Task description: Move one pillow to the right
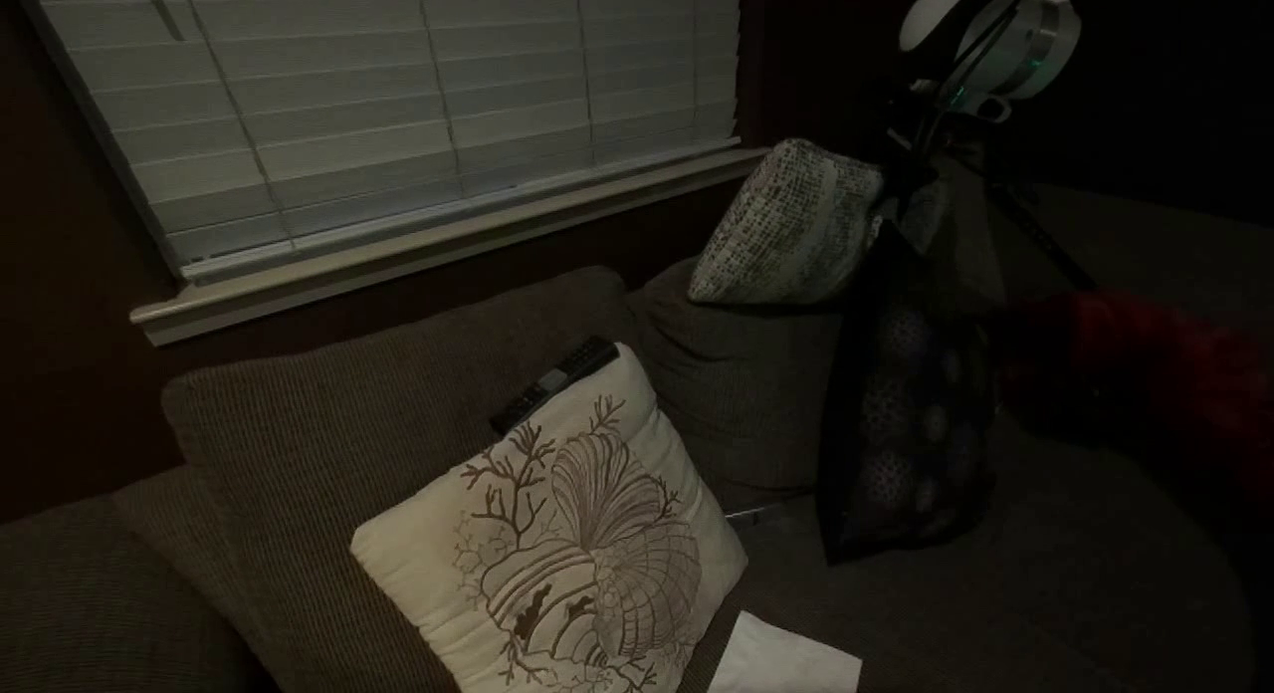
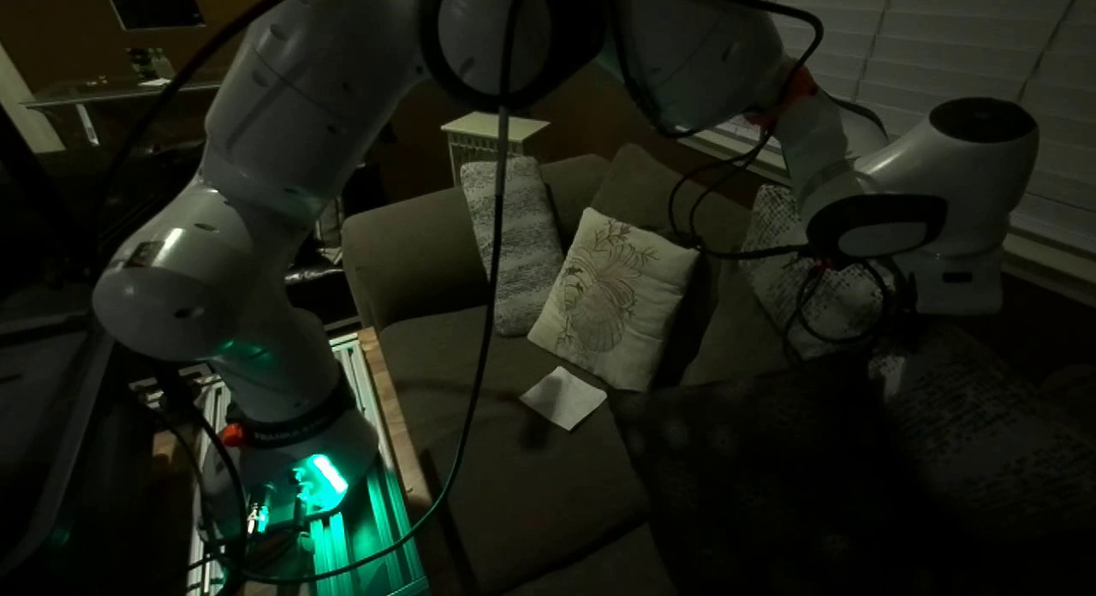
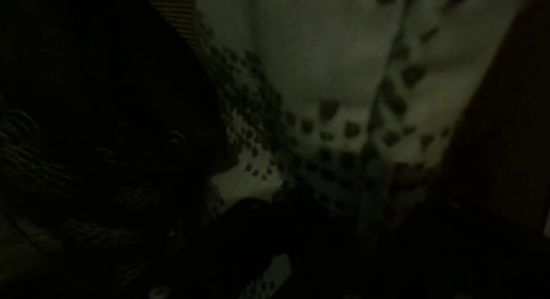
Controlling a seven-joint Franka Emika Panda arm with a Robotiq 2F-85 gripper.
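Note:
The light speckled pillow (image 1: 786, 230) stands tilted on top of the sofa's back cushion, beside the window sill. It also shows in an exterior view (image 2: 775, 262), partly behind the wrist and its cables, and fills the middle of the wrist view (image 3: 318, 67). My gripper (image 1: 901, 175) is at the pillow's corner on the side of the dark pillow. In the wrist view the dark fingers (image 3: 352, 208) lie on either side of the pillow's folded fabric. The picture is too dark to show whether they press on it.
A nearly black patterned pillow (image 1: 916, 404) stands close below the gripper. A cream printed pillow (image 1: 587, 534) leans on the sofa with a remote (image 1: 552, 384) behind it. A white paper (image 2: 565, 397) lies on the seat. More grey speckled pillows (image 2: 518, 245) are around. The window sill (image 1: 448, 240) is close.

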